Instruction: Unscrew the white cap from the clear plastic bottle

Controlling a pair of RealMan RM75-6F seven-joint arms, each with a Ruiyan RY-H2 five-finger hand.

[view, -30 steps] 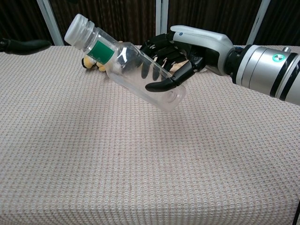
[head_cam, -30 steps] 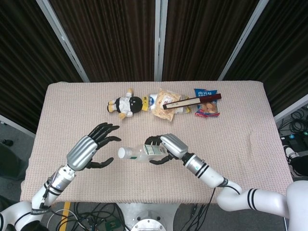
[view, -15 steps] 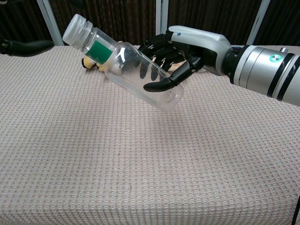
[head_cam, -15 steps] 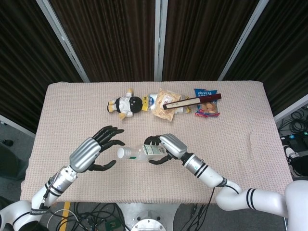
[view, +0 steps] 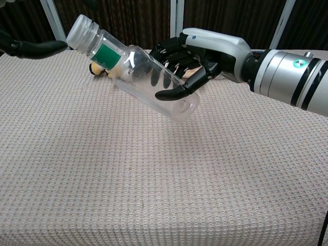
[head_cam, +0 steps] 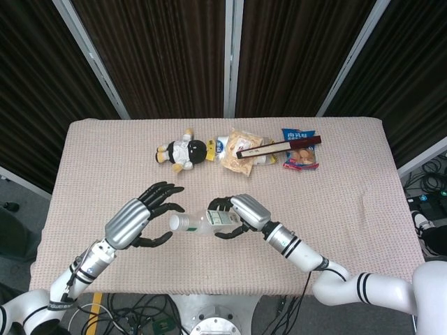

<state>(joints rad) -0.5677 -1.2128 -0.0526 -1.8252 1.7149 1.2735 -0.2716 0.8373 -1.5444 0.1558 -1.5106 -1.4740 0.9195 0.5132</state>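
My right hand (head_cam: pixel 241 213) (view: pixel 197 59) grips the clear plastic bottle (head_cam: pixel 206 222) (view: pixel 141 77) by its body and holds it tilted above the table, neck pointing to the left. A green label band sits below the neck. The white cap (head_cam: pixel 177 222) (view: pixel 82 31) is on the neck. My left hand (head_cam: pixel 143 215) is open, its fingers spread around the cap end, just short of it. In the chest view only a dark fingertip (view: pixel 38 48) of the left hand shows at the upper left, close to the cap.
At the back of the cloth-covered table (head_cam: pixel 349 209) lie a small plush doll (head_cam: pixel 183 151), snack packets (head_cam: pixel 241 148) (head_cam: pixel 300 155) and a long dark box (head_cam: pixel 279 147). The table's front edge runs just under both forearms.
My left hand has moved right toward the cap, its fingers now reaching around it. The bottle and right hand have barely moved.
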